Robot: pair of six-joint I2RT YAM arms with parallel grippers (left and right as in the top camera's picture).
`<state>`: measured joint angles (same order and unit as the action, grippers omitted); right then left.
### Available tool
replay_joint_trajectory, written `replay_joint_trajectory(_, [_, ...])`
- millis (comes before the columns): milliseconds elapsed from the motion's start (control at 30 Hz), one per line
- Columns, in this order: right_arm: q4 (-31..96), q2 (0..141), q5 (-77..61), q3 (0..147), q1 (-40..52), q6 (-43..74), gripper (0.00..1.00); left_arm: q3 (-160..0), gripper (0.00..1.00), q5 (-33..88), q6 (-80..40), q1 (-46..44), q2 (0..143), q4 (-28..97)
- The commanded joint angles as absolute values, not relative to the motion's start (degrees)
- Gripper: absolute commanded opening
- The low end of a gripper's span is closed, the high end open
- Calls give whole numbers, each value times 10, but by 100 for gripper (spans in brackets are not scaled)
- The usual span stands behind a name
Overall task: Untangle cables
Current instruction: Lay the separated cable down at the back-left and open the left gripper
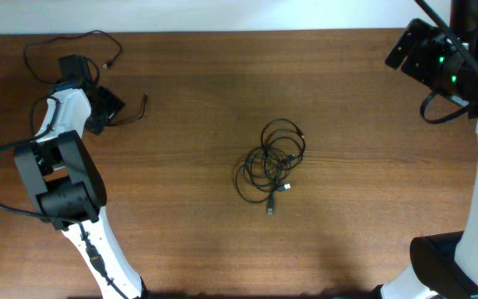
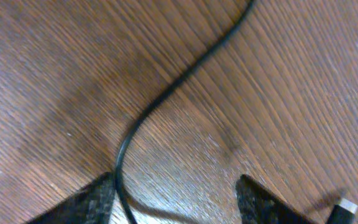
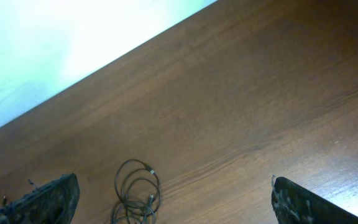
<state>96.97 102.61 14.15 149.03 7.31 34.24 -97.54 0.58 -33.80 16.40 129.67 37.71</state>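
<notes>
At the middle of the table (image 1: 222, 241) lies the knotted coil (image 1: 274, 162) of thin black cables. Its loops overlap one another, and 2 plug ends trail out toward the near edge. The right wrist view also shows this coil (image 3: 137, 193), low in the picture and flat on the wood.

Well apart from it, at the far left corner, a loose cord (image 1: 60, 40) runs in a wide, open curve along the far edge and turns down to a small plug (image 1: 108, 65). Just beside that corner, a short strand (image 1: 131, 116) reaches out to the right of the left gripper (image 1: 98, 104).

In the left wrist view, a black cord (image 2: 166, 93) curves across the wood and passes between the fingers (image 2: 86, 202) of the left gripper (image 2: 176, 205), close to the finger on the picture's left. These fingers are spread and pinch nothing. A silver-tipped plug (image 2: 347, 208) lies at the bottom right corner of that view.

The right gripper (image 3: 174, 186) is at the far right corner, well away from the coil. Its 2 fingers (image 3: 48, 199) are spread wide with the coil in view between them, far below. A pale wall (image 3: 55, 37) shows beyond the table's far edge.
</notes>
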Motion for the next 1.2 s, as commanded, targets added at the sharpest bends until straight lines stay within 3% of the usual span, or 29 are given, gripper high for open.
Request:
replay_joint_trajectory(0, [973,1025,153,1491,70,338,98,-964,37,-16,-331,165,1343,382])
replay_joint_trajectory(100, [973,1025,153,1491,70,338,99,-965,1,-17,-284,165,1343,364])
replay_joint_trajectory(267, [973,1025,153,1491,70,338,98,-1014,0,55,-222,167,1342,338])
replay_joint_trajectory(467, [973,1025,153,1491,70,338,98,-1207,0,283,-222,170,1342,306])
replay_joint_trajectory(567, [973,1025,153,1491,70,338,98,-1313,0,280,-222,170,1342,305])
replay_joint_trajectory(600, [973,1025,153,1491,70,338,98,-1334,17,269,-222,170,1342,304])
replay_joint_trajectory(633, [973,1025,153,1491,70,338,98,-1340,68,259,-222,170,1342,304])
replay_joint_trajectory(667, [973,1025,153,1491,70,338,99,-1340,99,250,-221,170,1342,311])
replay_joint_trajectory(1033, [973,1025,153,1491,70,338,98,-1334,99,186,-33,169,1395,486])
replay_joint_trajectory(1167, [973,1025,153,1491,70,338,98,-1350,99,186,-65,171,1367,514])
